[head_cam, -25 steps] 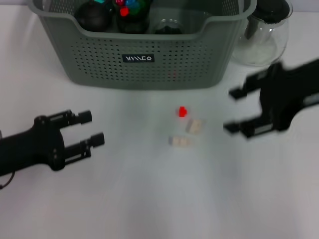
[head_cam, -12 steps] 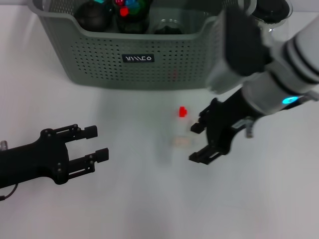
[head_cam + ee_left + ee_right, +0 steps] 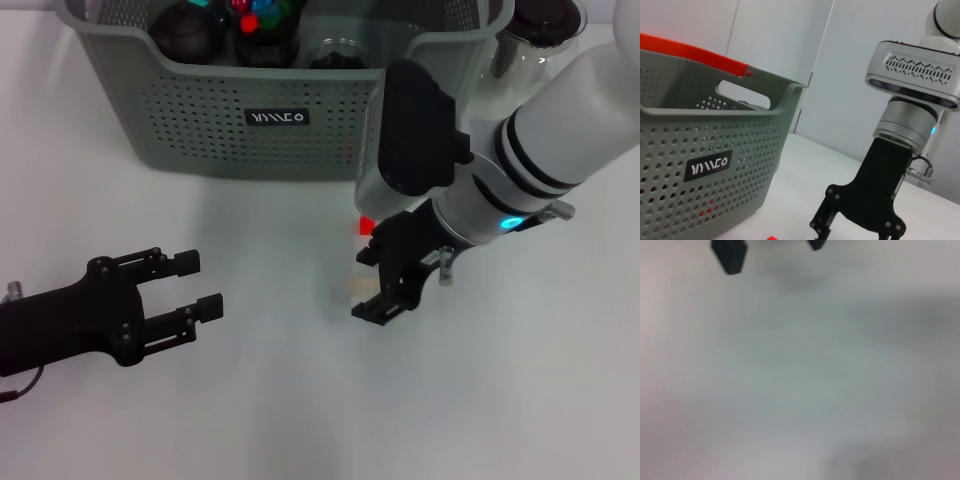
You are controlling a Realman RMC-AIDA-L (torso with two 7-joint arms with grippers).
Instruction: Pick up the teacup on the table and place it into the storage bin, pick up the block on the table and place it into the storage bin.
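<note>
The grey-green storage bin (image 3: 290, 120) stands at the back, and shows as well in the left wrist view (image 3: 705, 150). A small red block (image 3: 366, 226) lies in front of it, half covered by my right arm. A pale beige block (image 3: 350, 288) lies just nearer. My right gripper (image 3: 369, 281) hangs open over that spot, one finger on each side of the beige block; it also shows in the left wrist view (image 3: 857, 234). My left gripper (image 3: 195, 285) is open, low at the left, holding nothing. No teacup shows on the table.
A clear glass carafe (image 3: 530, 60) with a black lid stands right of the bin. Dark round items and a clear glass piece (image 3: 340, 50) lie inside the bin. The right wrist view is mostly blurred white tabletop (image 3: 800, 380).
My right arm swung in from the right side to the middle and lowered its open gripper over the blocks, hiding one beige block. The left gripper edged slightly right.
</note>
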